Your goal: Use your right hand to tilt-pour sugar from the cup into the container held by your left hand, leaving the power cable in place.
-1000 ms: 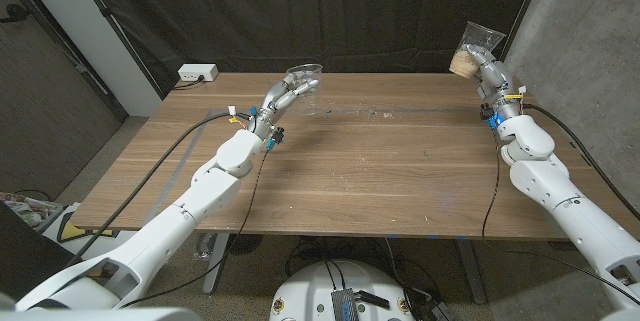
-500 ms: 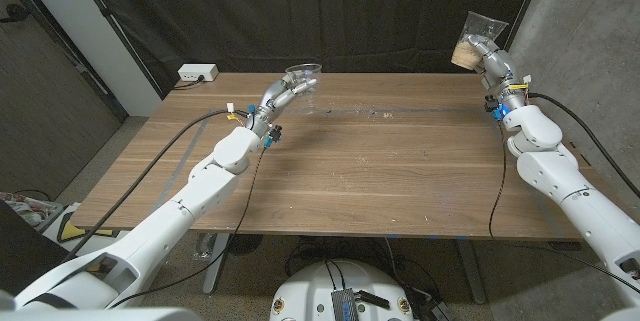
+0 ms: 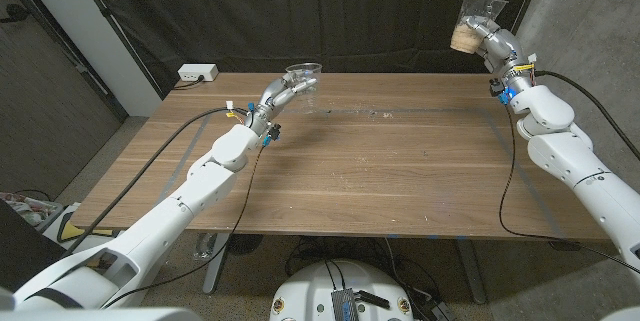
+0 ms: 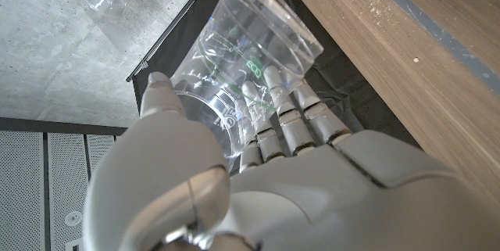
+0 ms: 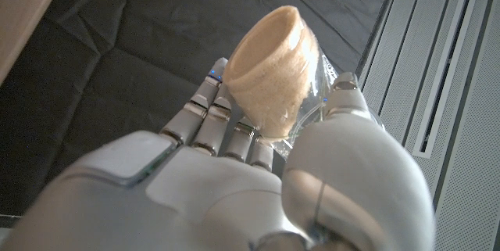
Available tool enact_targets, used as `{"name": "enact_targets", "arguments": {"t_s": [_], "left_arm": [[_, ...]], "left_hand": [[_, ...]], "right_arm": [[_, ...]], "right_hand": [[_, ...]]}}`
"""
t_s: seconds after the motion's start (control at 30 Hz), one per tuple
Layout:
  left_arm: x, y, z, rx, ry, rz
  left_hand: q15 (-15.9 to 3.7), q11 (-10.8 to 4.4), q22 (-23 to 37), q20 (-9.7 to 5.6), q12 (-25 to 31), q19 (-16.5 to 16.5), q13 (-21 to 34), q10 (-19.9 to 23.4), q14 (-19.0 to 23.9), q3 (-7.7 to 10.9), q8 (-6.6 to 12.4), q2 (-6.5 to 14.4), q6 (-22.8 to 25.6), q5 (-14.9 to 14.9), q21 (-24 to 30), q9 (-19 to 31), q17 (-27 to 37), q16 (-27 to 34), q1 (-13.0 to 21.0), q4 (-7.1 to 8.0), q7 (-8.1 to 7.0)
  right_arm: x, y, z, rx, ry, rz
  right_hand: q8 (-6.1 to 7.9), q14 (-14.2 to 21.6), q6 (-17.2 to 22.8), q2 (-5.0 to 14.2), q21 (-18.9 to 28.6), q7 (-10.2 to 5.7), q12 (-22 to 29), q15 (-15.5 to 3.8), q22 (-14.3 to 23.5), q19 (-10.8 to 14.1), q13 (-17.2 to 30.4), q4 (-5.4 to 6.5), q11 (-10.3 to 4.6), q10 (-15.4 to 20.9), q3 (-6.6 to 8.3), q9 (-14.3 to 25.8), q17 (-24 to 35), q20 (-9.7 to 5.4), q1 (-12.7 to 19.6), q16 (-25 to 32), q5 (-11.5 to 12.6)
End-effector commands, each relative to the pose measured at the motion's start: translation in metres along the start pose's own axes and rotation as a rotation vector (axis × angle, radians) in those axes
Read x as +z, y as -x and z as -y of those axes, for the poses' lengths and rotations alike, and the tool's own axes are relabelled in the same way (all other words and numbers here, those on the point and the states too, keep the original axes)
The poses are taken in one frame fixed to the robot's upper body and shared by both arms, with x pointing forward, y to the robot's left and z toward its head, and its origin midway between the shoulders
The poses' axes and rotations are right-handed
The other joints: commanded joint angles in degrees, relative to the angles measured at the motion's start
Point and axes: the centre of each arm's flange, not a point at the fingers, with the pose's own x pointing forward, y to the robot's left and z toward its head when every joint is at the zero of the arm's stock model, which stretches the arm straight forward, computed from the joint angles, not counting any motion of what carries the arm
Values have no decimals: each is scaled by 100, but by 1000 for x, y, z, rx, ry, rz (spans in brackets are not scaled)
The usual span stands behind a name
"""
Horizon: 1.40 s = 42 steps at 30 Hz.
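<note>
Sugar cup (image 3: 473,27) gripped in right robot hand (image 3: 491,43), raised beyond table's far-right corner

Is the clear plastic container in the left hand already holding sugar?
No: the clear plastic container gripped by the left hand looks empty and see-through in the left wrist view.

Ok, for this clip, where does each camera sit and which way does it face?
Head view: above, facing down over the wooden table; both arms, left hand, right hand.
Left wrist view: behind the left hand, looking along its fingers at the clear container.
Right wrist view: behind the right hand, facing the sugar cup.
Head and left wrist views share the container.
</note>
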Motion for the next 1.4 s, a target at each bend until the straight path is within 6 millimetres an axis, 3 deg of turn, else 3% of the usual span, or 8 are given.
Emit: {"name": "enact_targets", "arguments": {"t_s": [0.03,0.77,1.4], "left_arm": [[-4,-5,-4,-14,-1,-7],[-10,-15,-1,-76,11,5],[-3,-13,5,-163,-23,32]], "left_hand": [[-559,-8,19,-48,46,-5,18,57,53,-9,60,11,60,-21,-33,-6,27,-33,35,4,-12],[-553,19,22,-47,80,-8,28,103,97,-17,81,18,95,-41,-36,-24,56,-86,92,-11,8],[-562,27,23,-61,117,-3,52,134,137,-26,115,5,141,-31,-38,-22,83,-128,156,-34,55]], "right_arm": [[32,-17,-7,100,73,-16],[92,-60,-42,348,237,-76],[111,-66,-68,460,302,-124]], "right_hand": [[-15,53,70,72,43,-44,-31,-973,9,-13,3,0,53,-5,37,-10,6,-456,32,-20,-18],[-68,71,55,112,61,-12,-116,-981,-9,-22,-59,-20,111,12,77,-40,-22,-438,71,-75,-59],[-126,31,-5,169,65,22,-168,-984,-22,-57,-25,-48,136,-60,130,-38,-20,-438,151,-115,-104]]}}
